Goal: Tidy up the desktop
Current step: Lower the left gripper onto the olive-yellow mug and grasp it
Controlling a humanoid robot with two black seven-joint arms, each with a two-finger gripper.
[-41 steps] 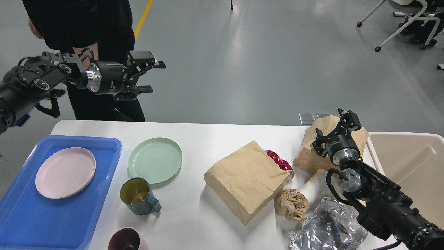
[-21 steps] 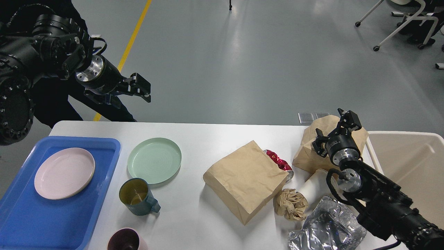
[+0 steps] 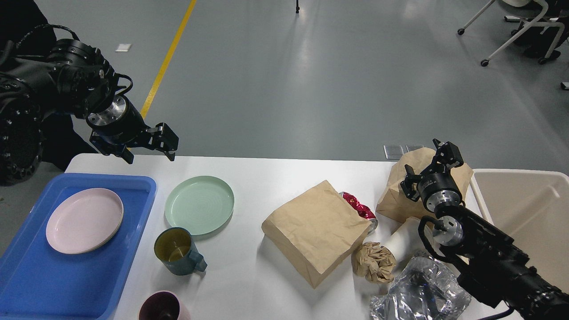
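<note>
The desktop (image 3: 249, 275) fills the lower part of the view, its long axis running left to right, its far edge straight across and a rounded corner at far left. A blue tray (image 3: 26, 284) lies at the left edge with a pink plate (image 3: 84, 220) in it. Just beside the tray sits a green plate (image 3: 199, 204), and nearer the front edge stand a blue mug (image 3: 178, 251) and a dark cup (image 3: 162, 306). A flat paper bag (image 3: 315, 231) lies mid-surface, a red foil can (image 3: 358, 208) touching its right side. A crumpled paper ball (image 3: 374, 261) and a clear plastic wrapper (image 3: 422, 293) lie toward the front right corner. A second paper bag (image 3: 395, 195) sits at the far right edge, beside a beige bin (image 3: 524, 209).

The left gripper (image 3: 149, 149) hangs over the far left corner, fingers spread and empty. The right gripper (image 3: 430, 163) is over the second bag, fingers parted, holding nothing.
</note>
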